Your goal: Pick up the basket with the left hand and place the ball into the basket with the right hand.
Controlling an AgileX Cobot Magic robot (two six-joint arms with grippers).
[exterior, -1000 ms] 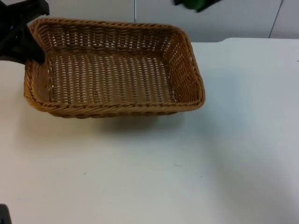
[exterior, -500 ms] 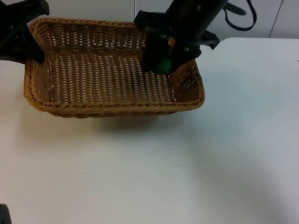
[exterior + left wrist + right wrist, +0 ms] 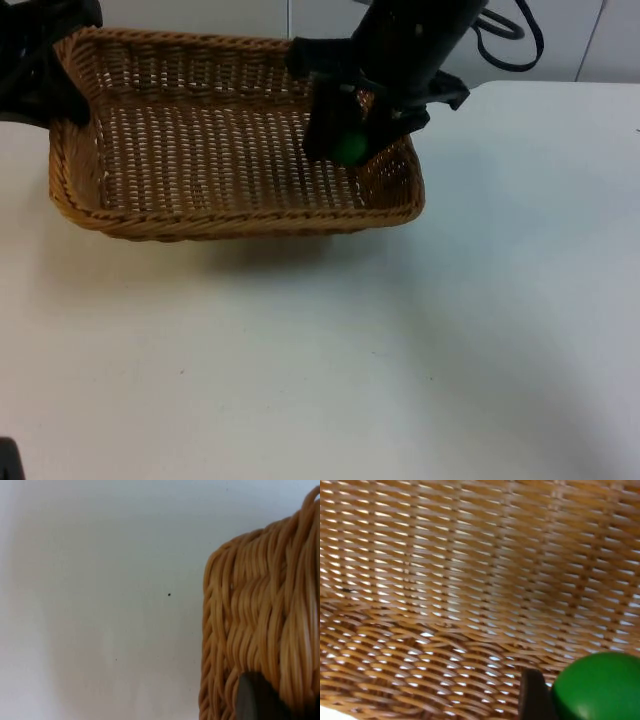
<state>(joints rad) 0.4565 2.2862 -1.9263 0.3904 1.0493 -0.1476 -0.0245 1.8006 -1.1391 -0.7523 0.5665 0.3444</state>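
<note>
While over basket [image 3: 200,170], right tool [image 3: 345,140] grips ball [image 3: 350,148].

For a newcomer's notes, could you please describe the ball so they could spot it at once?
Start at the wicker basket above the white table, held at its far left corner by the left tool. Over its right end, the right tool grips the ball, the only green thing.

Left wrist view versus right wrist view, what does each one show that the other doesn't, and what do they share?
Left wrist view alone: the white table beside the basket's outer wall, with the left end effector gripping the basket's rim. Right wrist view alone: the green ball in the right end effector, over the basket's woven floor. Shared: the wicker basket, outside in one, inside in the other.
</note>
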